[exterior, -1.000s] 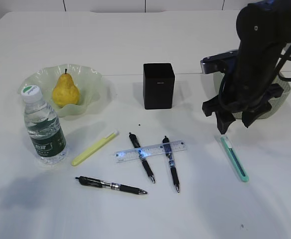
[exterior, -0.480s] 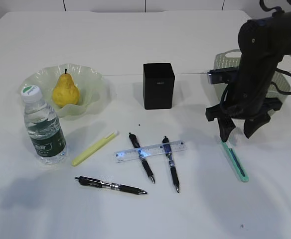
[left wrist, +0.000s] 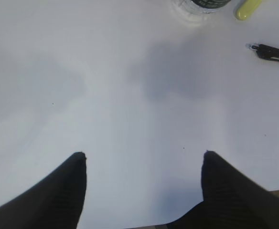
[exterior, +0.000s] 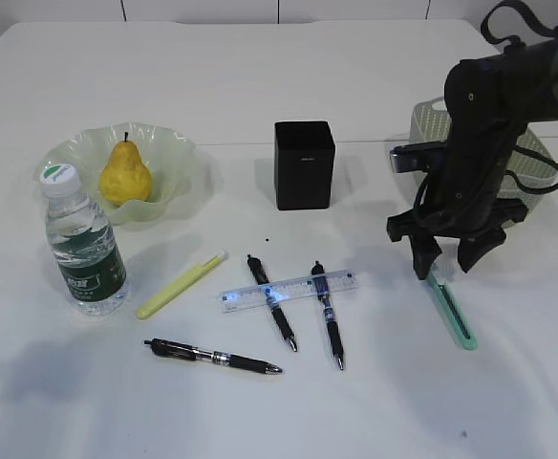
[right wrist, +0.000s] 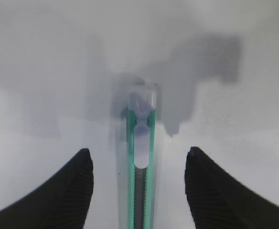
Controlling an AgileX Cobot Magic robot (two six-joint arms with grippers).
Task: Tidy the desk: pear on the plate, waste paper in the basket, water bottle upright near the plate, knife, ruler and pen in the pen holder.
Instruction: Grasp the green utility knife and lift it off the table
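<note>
Nearest us, our left gripper (left wrist: 142, 162) hung spread and empty over bare desk (left wrist: 130, 95), well clear of everything. Further in, our right gripper (right wrist: 138, 164) stood spread astride the knife (right wrist: 140, 157), a slim green utility cutter lying flat, one finger (right wrist: 68, 191) on each side of it and neither touching. We judged the knife light and stiff, with a smooth plastic body that could slip or pivot under a careless pinch; since it lay so low, the fingers would need to reach right down to the desk. The best hold seemed across its narrow width, near the slider and away from the blade end. Beyond it, the pen holder (exterior: 304, 163) stood upright mid-desk, well apart, and the basket (exterior: 527, 153) sat behind our right arm.
</note>
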